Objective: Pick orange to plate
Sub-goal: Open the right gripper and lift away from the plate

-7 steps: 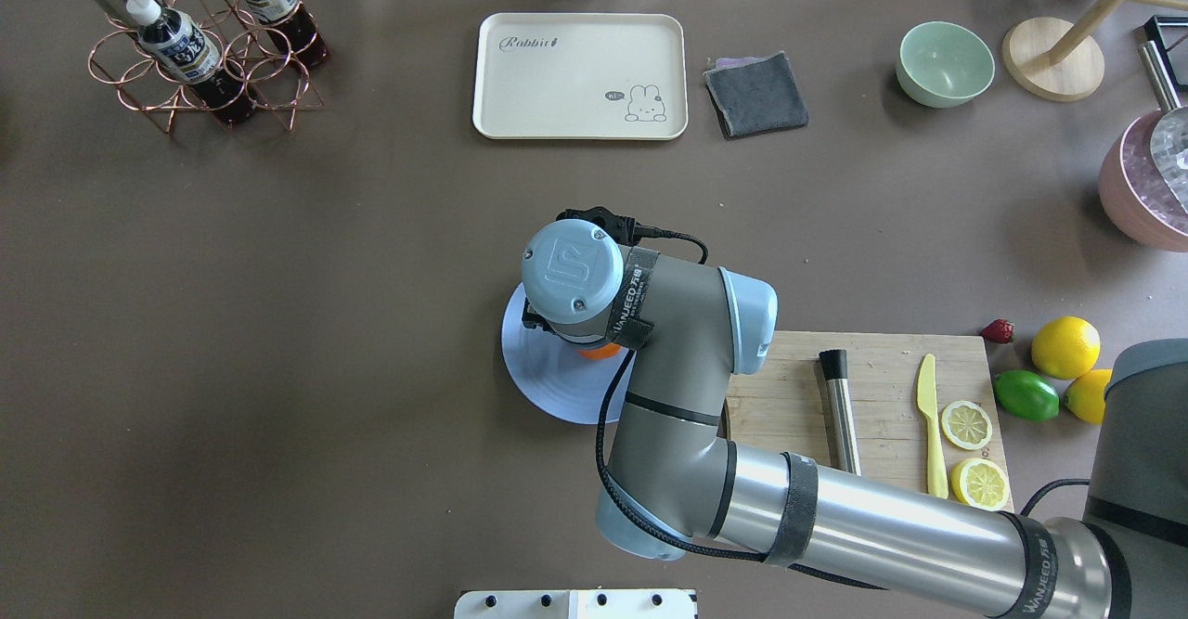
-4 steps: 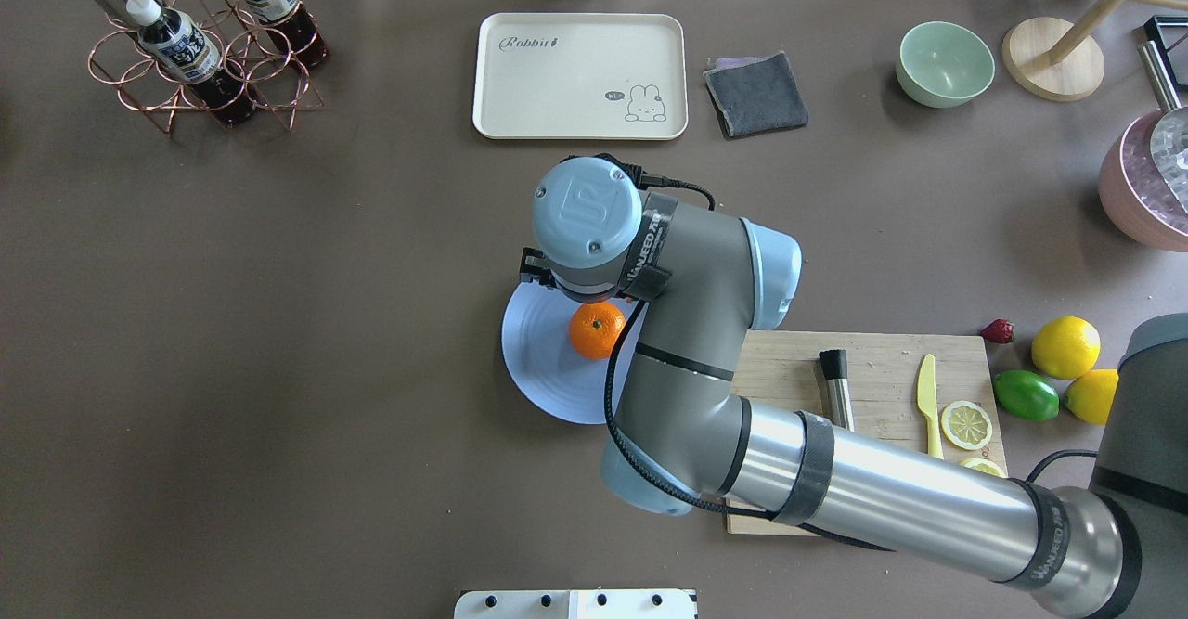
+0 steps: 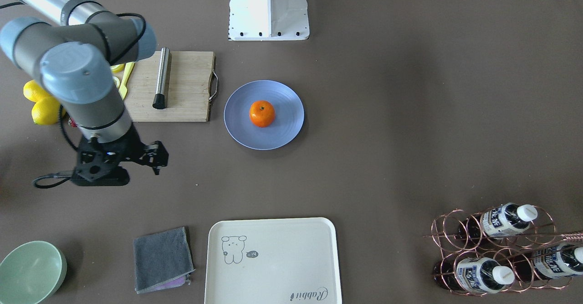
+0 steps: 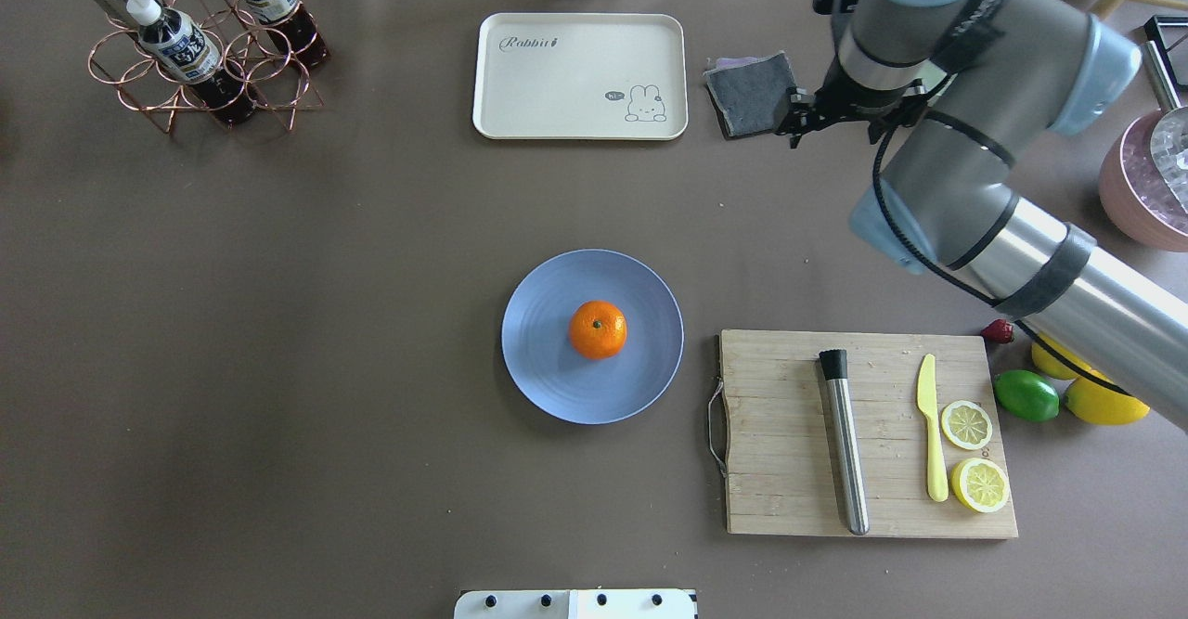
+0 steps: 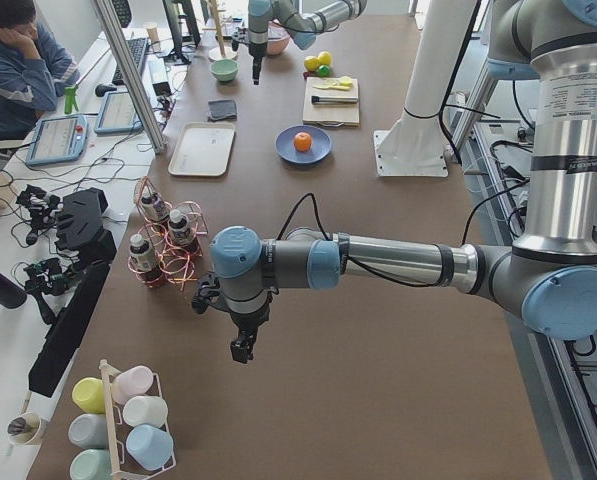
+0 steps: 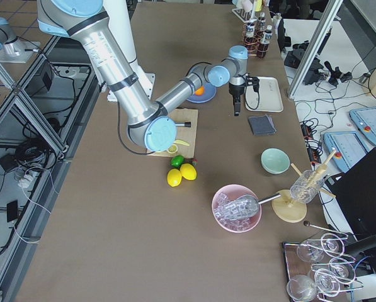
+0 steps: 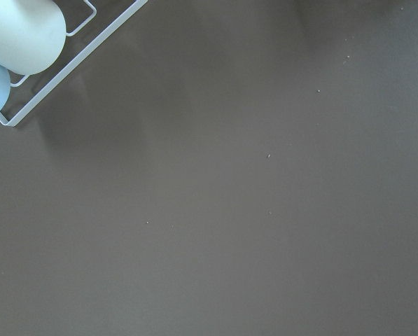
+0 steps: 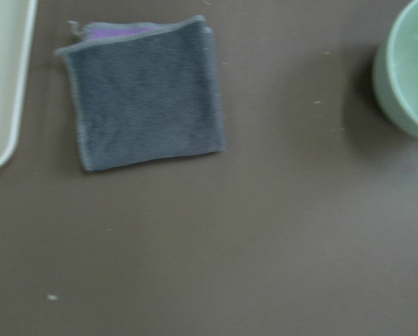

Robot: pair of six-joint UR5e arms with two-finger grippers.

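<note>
The orange [image 4: 598,329] sits stem-up near the middle of the periwinkle plate [image 4: 548,368], with nothing touching it; the front view shows the same orange [image 3: 262,113] on the plate [image 3: 282,131]. My right gripper [image 4: 796,122] hangs open and empty well away from it, above the table beside the grey cloth [image 4: 754,92], and also shows in the front view [image 3: 157,158]. My left gripper [image 5: 240,348] appears only in the left side view, over bare table far from the plate; whether it is open or shut I cannot tell.
A wooden cutting board [image 4: 789,433] with a metal muddler, a yellow knife and lemon halves lies right of the plate. Lemons and a lime [image 4: 1026,396] lie beyond it. At the far side are a cream tray [image 4: 580,76], a green bowl [image 3: 29,272] and a bottle rack [image 4: 200,44].
My right arm has risen off the plate and swung to the far right, beside the grey cloth. The orange stays uncovered on the plate.
</note>
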